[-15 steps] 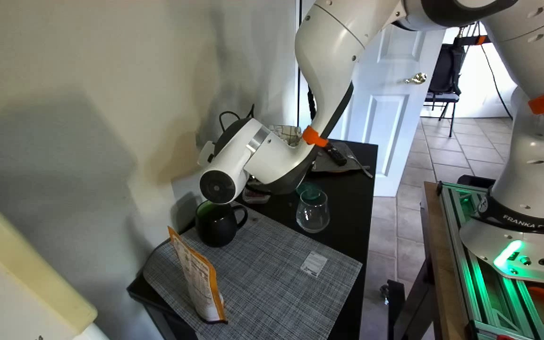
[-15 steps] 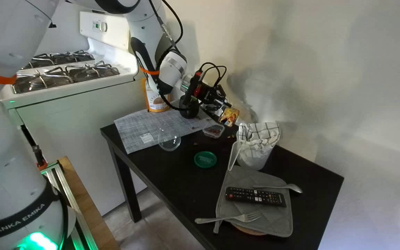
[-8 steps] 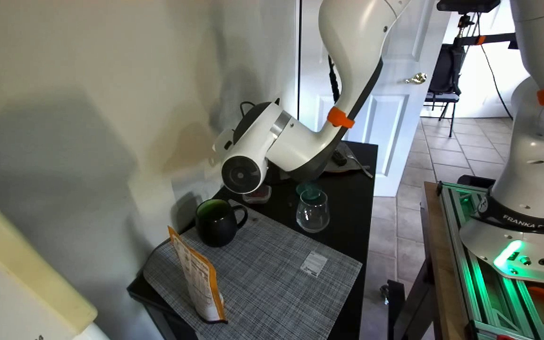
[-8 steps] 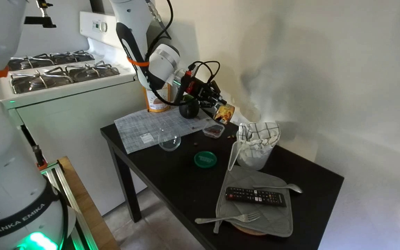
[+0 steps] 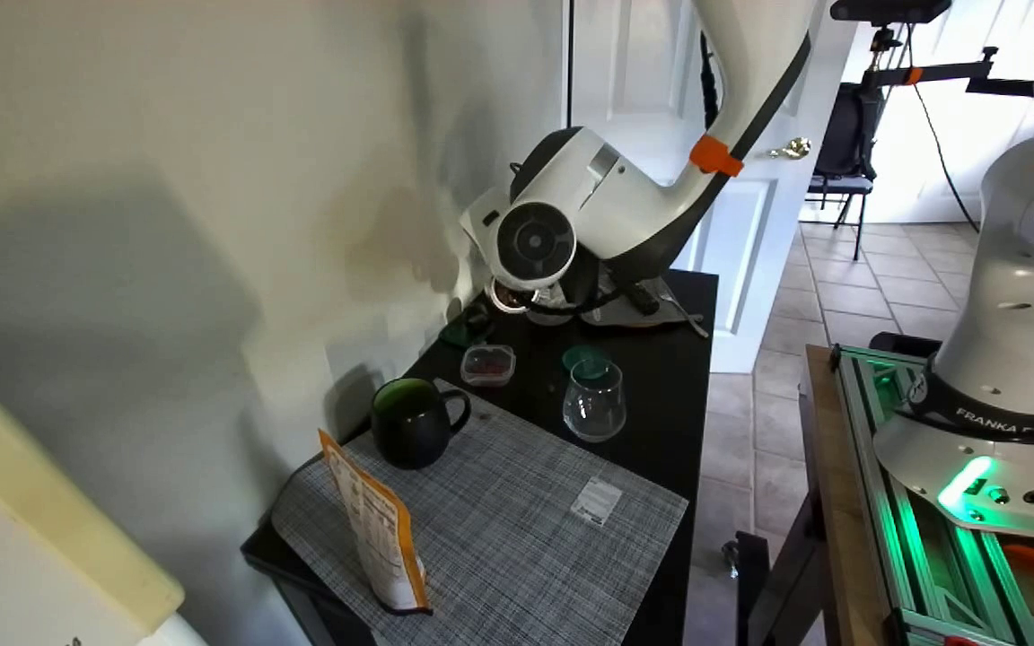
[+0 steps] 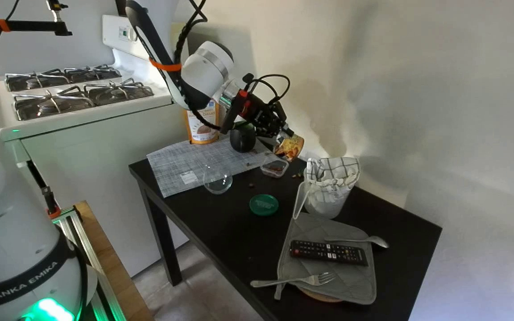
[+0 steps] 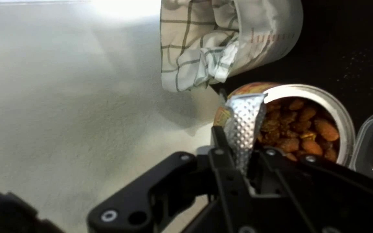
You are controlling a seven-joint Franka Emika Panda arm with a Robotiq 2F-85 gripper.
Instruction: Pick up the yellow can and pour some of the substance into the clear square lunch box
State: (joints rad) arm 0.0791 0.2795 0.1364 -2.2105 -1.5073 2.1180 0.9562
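While only the wrist view resolves its nuts (image 7: 299,127), fingers (image 7: 220,144) pinch the yellow can (image 6: 290,146).

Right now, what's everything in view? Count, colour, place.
Table: 1, black, centre
Yellow can: 1, orange-yellow, tilted above table
Square lunch box: 1, clear, on table
Nuts: many, brown, in can and box
Loose pieces: few, brownish, on table
Drinking glass: 1, clear, on table
Round lid: 1, green, on table
Placemat: 1, grey, on table
Mug: 1, black, green inside, on placemat
Pouch: 1, white and orange, on placemat
Container: 1, whitish, on table
Checked cloth: 1, white, in container
Quilted mat: 1, grey, on table
Remote: 1, black, on quilted mat
Fork and spoon: 1 each, silver, partly on quilted mat
Stove: 1, white, background
Door: 1, white, background
Arm: 1, white, above table
Claw: 1, black, shut on yellow can
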